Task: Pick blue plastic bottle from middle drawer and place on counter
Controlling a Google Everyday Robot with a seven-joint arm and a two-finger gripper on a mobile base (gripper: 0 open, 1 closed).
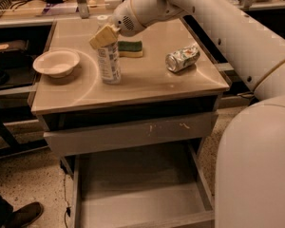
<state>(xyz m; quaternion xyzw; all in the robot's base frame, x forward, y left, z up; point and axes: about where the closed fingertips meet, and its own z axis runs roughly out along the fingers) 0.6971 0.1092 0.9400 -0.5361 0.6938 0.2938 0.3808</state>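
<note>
The blue plastic bottle (pixel 109 63) stands upright on the counter (pixel 147 87), left of its middle. My gripper (pixel 104 36) is at the bottle's top, covers its cap, and reaches in from the upper right on the white arm. The middle drawer (pixel 137 194) is pulled out below and its grey floor shows bare.
A white bowl (pixel 56 62) sits on the counter to the bottle's left. A green-and-yellow sponge (pixel 130 48) lies just behind the bottle and a crushed can (pixel 182 57) to the right. A shut drawer front with scratch marks (pixel 128 134) is above the open drawer. My white body (pixel 256 165) fills the right side. A shoe (pixel 23 213) is on the floor at lower left.
</note>
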